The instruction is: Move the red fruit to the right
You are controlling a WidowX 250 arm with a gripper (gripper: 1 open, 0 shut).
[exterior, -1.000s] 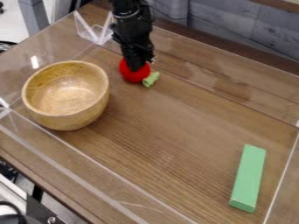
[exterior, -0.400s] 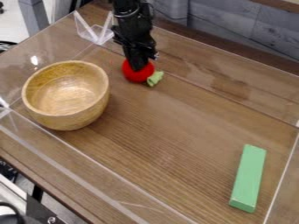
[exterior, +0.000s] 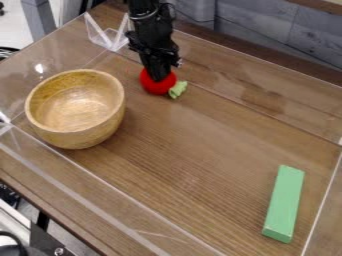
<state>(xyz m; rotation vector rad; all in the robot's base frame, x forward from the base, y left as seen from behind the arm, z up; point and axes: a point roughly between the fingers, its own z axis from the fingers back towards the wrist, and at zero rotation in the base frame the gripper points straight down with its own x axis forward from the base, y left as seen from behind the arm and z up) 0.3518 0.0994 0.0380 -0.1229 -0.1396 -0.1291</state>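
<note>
Black claw [exterior: 159, 72] points down right over the red fruit [exterior: 160, 84] at far centre-left of the wooden surface [exterior: 201, 150], tips at its top, opening unclear, grip unclear; wooden bowl [exterior: 76, 107] left, green block [exterior: 283, 203] near right.

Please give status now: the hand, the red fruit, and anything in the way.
Hand down on small glossy red fruit, grip state unclear. Fruit on wooden table beside round wooden bowl. Rightward path open; flat green block far right.
</note>
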